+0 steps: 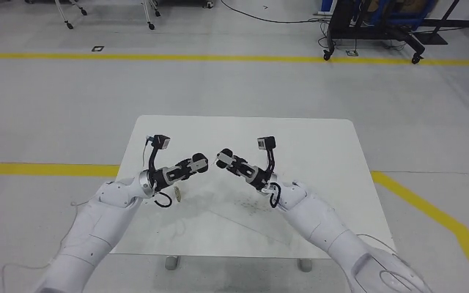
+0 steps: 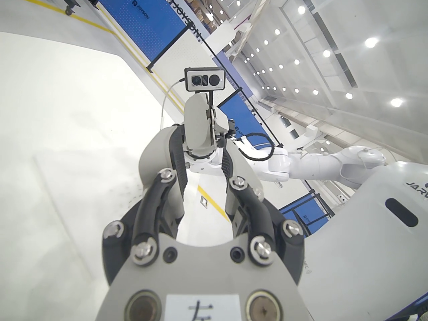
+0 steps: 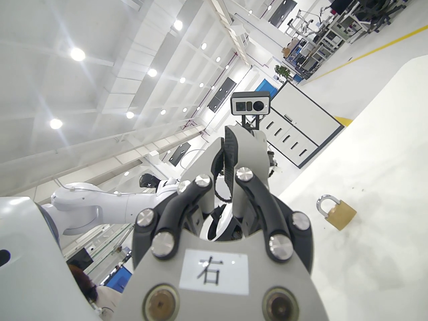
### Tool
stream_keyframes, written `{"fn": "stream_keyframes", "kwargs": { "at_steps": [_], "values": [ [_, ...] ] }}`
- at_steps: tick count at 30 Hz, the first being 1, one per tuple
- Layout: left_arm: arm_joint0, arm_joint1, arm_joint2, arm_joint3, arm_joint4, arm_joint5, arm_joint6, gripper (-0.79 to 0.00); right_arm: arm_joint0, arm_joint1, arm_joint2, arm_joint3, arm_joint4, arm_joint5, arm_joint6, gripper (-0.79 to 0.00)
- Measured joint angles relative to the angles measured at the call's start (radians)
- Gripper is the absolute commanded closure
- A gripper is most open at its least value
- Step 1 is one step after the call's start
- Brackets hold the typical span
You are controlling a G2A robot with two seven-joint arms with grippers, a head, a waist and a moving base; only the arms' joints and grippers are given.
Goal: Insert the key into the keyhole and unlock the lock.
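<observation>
**While the two grippers face each other in the air, the lock lies apart on the table**

Where the arms meet above the middle of the white table [image 1: 315, 146], the left gripper [image 1: 204, 162] and the right gripper [image 1: 221, 156] point at each other, tip to tip and just apart, both held off the surface.

The left gripper [image 2: 200, 138] stands partly open, its two fingers [image 2: 167, 155] a little apart. From the left wrist, the tip of the right gripper shows between them, whether inside that gap or just beyond it I cannot tell.

The right gripper [image 3: 227, 135] is pinched narrow, its pads [image 3: 230, 155] pressed close. A thin edge shows between its fingers from the left wrist, too small to say whether it is a key.

The lock [image 1: 178, 194], a brass padlock with a silver shackle, lies flat on the table on the robot's side of the left gripper, beside that arm's wrist. Neither gripper touches it. In the right wrist view the lock [image 3: 336, 213] rests on the bare tabletop, well off to one side of the right gripper's closed tips and lower than them, with scuff marks on the surface around it.
</observation>
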Motion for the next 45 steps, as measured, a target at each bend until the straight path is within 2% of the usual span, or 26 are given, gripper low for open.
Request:
{"fn": "stream_keyframes", "kwargs": {
  "at_steps": [5,8,15,17,18,24,39,45],
  "values": [
    [-0.005,-0.007,0.010,-0.003,0.008,0.003,-0.004,-0.274,0.004,-0.031,0.038,0.053,0.026,0.000,0.087,0.000],
    [-0.009,-0.010,0.015,0.001,0.012,0.006,-0.012,-0.262,0.005,-0.048,0.064,0.074,0.034,0.000,0.125,0.000],
    [-0.016,-0.018,0.025,0.008,0.037,0.027,-0.008,-0.151,-0.001,-0.081,0.122,0.107,0.002,0.000,0.191,0.000],
    [-0.017,-0.019,0.026,0.010,0.043,0.033,-0.006,-0.083,-0.002,-0.088,0.134,0.114,-0.023,0.000,0.188,0.000],
    [-0.019,-0.020,0.025,0.013,0.056,0.039,0.000,0.000,-0.005,-0.093,0.141,0.112,-0.035,0.000,0.186,0.000],
    [-0.022,-0.026,0.027,0.012,0.093,0.096,0.037,0.000,-0.021,-0.107,0.188,0.101,-0.047,0.000,0.219,0.000],
    [0.001,-0.023,-0.016,0.001,0.123,0.084,0.066,0.000,-0.057,-0.122,0.296,0.089,-0.141,0.000,0.243,0.000],
    [0.005,-0.025,-0.015,-0.005,0.086,0.084,0.019,0.000,-0.064,-0.127,0.329,0.076,-0.144,0.000,0.254,0.000]
  ]
}}
